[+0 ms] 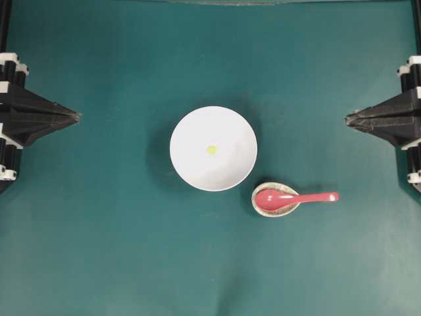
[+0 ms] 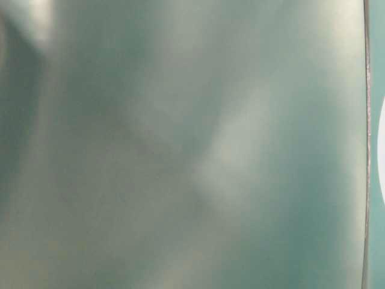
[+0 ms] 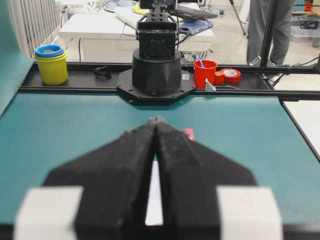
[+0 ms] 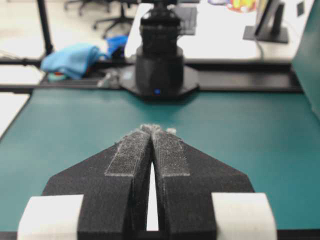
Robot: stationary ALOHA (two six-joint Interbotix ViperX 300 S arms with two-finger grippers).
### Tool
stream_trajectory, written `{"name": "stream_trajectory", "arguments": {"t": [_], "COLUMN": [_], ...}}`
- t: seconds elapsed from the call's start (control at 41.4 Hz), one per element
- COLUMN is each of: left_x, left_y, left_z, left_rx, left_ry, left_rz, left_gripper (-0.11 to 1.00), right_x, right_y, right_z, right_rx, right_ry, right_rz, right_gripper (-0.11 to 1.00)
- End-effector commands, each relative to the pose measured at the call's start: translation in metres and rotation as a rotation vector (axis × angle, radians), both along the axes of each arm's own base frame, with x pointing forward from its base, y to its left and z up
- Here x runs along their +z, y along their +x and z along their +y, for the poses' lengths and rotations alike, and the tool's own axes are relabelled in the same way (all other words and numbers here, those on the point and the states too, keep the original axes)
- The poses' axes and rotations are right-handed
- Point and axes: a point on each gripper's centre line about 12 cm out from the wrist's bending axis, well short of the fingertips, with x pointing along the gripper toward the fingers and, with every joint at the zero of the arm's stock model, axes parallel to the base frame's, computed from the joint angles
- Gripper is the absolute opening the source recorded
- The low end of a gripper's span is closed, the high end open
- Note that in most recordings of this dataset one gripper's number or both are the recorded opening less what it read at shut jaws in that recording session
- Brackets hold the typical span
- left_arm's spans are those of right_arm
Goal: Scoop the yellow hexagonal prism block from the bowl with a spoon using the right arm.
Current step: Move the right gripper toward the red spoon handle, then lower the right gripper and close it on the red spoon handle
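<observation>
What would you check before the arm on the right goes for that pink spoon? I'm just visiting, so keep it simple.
1. Yellow block lying in the white bowl: ok.
2. Spoon reachable, scoop resting in the small speckled dish, handle pointing toward the right gripper: ok.
3. Right gripper empty: ok. It is parked at the table edge, fingers pressed together, so it must open first.
4. Left gripper out of the way: ok, parked at the opposite edge, shut.
5. Path from right gripper to spoon handle: ok, only bare green mat.
6. Table-level camera usable: not ok, blurred.
</observation>
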Motion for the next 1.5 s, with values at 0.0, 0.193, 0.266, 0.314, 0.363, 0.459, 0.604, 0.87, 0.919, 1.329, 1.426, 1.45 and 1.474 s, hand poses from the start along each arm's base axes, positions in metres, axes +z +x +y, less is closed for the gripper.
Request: {"name": "stream_trajectory", "arguments": {"t": [0.0, 0.193, 0.266, 0.314, 0.363, 0.459, 0.604, 0.87, 0.919, 1.329, 1.426, 1.45, 1.474], "left_x": [0.007, 0.007, 0.007, 0.006, 0.006, 0.006, 0.006, 0.004, 0.004, 0.004, 0.004, 0.004, 0.004], "left_y": [0.002, 0.003, 0.003, 0.003, 0.003, 0.003, 0.003, 0.003, 0.003, 0.003, 0.003, 0.003, 0.003], "left_z": [-0.001, -0.001, -0.001, -0.001, -0.001, -0.001, -0.001, -0.001, -0.001, -0.001, -0.001, -0.001, -0.001], "left_rx": [-0.006, -0.007, -0.007, -0.007, -0.007, -0.007, -0.007, -0.007, -0.007, -0.007, -0.007, -0.007, -0.007], "left_ry": [0.006, 0.003, 0.003, 0.003, 0.003, 0.003, 0.003, 0.003, 0.001, 0.003, 0.003, 0.001, 0.004], "left_rz": [-0.02, -0.02, -0.018, -0.015, -0.017, -0.015, -0.014, -0.005, -0.003, -0.005, -0.003, -0.005, -0.003], "left_gripper": [0.0, 0.0, 0.0, 0.0, 0.0, 0.0, 0.0, 0.0, 0.0, 0.0, 0.0, 0.0, 0.0], "right_x": [0.006, 0.005, 0.005, 0.005, 0.004, 0.003, -0.003, -0.018, -0.024, -0.09, -0.107, -0.111, -0.116], "right_y": [0.002, 0.002, 0.002, 0.002, 0.002, 0.003, 0.005, 0.013, 0.016, 0.033, 0.037, 0.038, 0.039], "right_z": [-0.001, -0.001, -0.001, -0.001, -0.001, -0.001, -0.001, 0.001, 0.003, 0.018, 0.025, 0.026, 0.029], "right_rx": [-0.003, -0.004, -0.004, -0.004, -0.002, -0.003, -0.002, 0.005, 0.012, 0.063, 0.075, 0.076, 0.08], "right_ry": [0.011, 0.021, 0.021, 0.021, 0.021, 0.017, 0.017, 0.033, 0.04, 0.126, 0.144, 0.148, 0.153], "right_rz": [-0.014, -0.012, -0.012, -0.012, -0.008, 0.0, 0.026, 0.072, 0.083, 0.139, 0.158, 0.165, 0.172], "right_gripper": [0.0, 0.0, 0.01, 0.01, 0.02, 0.13, 0.36, 0.53, 0.53, 0.52, 0.52, 0.52, 0.52]}}
